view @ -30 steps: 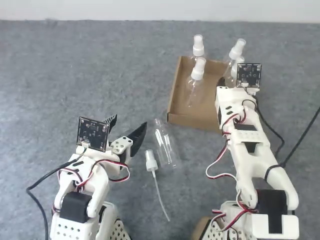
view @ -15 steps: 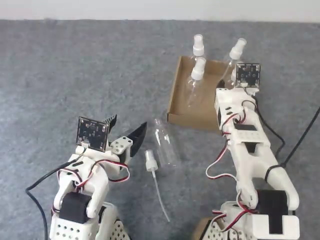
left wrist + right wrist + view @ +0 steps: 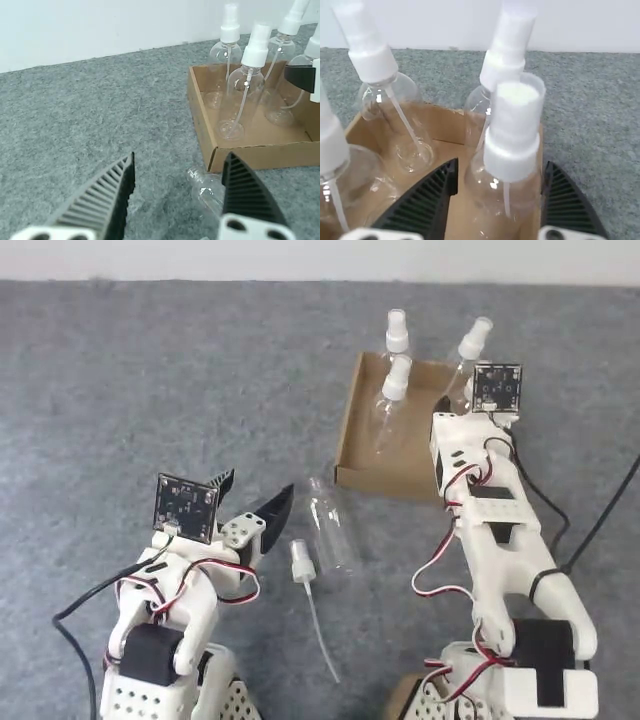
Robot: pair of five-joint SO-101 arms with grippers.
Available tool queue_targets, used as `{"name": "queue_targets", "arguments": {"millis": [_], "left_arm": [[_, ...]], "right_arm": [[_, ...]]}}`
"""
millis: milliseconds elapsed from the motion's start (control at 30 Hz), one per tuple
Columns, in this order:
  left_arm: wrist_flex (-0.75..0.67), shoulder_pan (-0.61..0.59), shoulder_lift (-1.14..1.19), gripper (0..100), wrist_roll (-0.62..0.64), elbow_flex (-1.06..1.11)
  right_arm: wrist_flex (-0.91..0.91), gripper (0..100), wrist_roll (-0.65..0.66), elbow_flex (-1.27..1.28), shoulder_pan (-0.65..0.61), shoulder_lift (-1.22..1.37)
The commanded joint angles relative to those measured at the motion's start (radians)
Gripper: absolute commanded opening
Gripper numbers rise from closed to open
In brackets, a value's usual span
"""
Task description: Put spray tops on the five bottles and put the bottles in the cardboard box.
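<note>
The right gripper (image 3: 500, 170) straddles a capped bottle (image 3: 512, 125); the left gripper (image 3: 181, 160) hovers open.

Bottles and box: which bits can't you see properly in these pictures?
High view: the right arm covers the cardboard box's right side, hiding any bottles there.
Left wrist view: the lying bottle is mostly behind the right claw and cut by the edge.
Right wrist view: the nearest bottle's base is cut off by the edge.

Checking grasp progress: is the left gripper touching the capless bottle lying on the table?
Apart. The high view shows a clear gap between the open left gripper and the bottle.
</note>
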Motion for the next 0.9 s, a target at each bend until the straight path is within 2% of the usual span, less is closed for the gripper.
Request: {"name": "queue_targets", "arguments": {"millis": [0, 300, 667, 867], "left_arm": [[-0.018, 0.002, -0.017, 26, -0.006, -0.004], [-0.018, 0.002, -0.017, 26, -0.006, -0.004], [-0.018, 0.002, -0.017, 26, -0.006, -0.004], [-0.018, 0.002, -0.017, 26, -0.006, -0.004]], "right_arm": [[0.008, 21.7, 0.014, -0.068, -0.002, -0.018], [0.013, 21.7, 0.014, -0.074, -0.002, -0.107], [0.214, 21.7, 0.012, -0.187, -0.001, -0.303], [0.43, 21.7, 0.012, -0.316, -0.01, -0.449]]}}
